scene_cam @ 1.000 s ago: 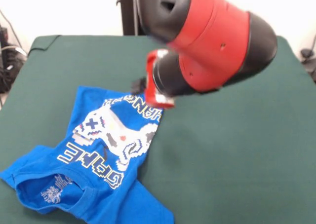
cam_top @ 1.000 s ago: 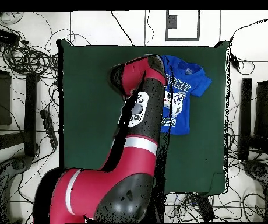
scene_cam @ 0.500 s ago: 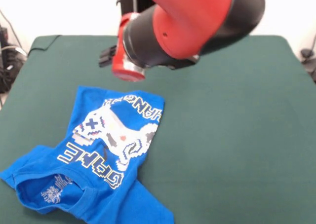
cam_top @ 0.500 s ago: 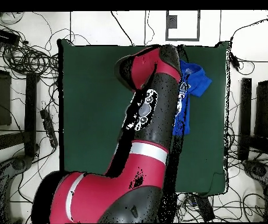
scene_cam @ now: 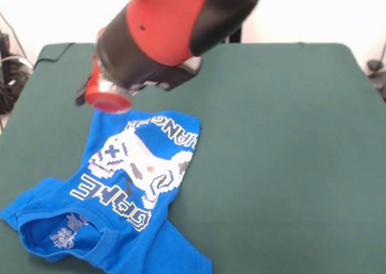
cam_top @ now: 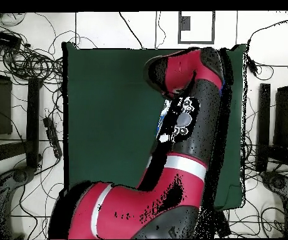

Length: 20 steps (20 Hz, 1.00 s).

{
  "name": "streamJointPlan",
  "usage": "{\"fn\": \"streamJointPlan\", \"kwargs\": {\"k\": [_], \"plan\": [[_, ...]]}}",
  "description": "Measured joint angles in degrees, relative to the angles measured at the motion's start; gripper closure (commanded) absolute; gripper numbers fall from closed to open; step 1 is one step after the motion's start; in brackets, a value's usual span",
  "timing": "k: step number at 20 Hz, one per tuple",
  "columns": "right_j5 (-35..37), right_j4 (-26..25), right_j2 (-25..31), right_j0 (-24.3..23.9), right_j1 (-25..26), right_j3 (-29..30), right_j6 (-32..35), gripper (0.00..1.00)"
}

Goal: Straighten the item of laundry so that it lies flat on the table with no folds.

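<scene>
Where the shirt lies: the blue shirt is on the green table, near one side and close to the edge nearest the front camera. It has lots of bare table beside it.
Shirt shape: it is not flat. One long side looks folded in, so the white game picture and the letters stop at a straight edge. The neck end is bunched up, and one sleeve pokes out at the corner.
Why that matters: the folded side hides part of the shirt, so I think that part has to be pulled out toward the bare table.
Arm: the big red and black arm hangs over the table, just past the shirt's far end. I do not think it is touching the shirt.
Gripper: only a small dark bit shows at the end of the arm, next to a red round part. I cannot tell if it is open or closed. It holds nothing that I can see.
Top camera: the arm covers the spot where the shirt is, so this view does not help with the shirt.
Why the arm is there: I guess it is getting in place above the shirt's far edge to grab it.
Job: not done yet.
</scene>
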Motion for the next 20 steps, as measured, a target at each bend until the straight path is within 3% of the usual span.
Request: {"fn": "streamJointPlan", "kwargs": {"k": [2, 8, 9, 20], "plan": [[-5.2, 0.4, 0.6, -1.0, 0.1, 0.3, 0.0, 1.0], [-10.7, 2.2, 1.9, -1.3, 0.6, 0.5, 0.0, 1.0], [-11.1, 3.6, 2.9, -1.3, 0.5, 0.5, 0.0, 0.0], [-11.1, 8.9, 5.7, -1.1, 0.5, 1.4, 0.0, 0.0]]}}
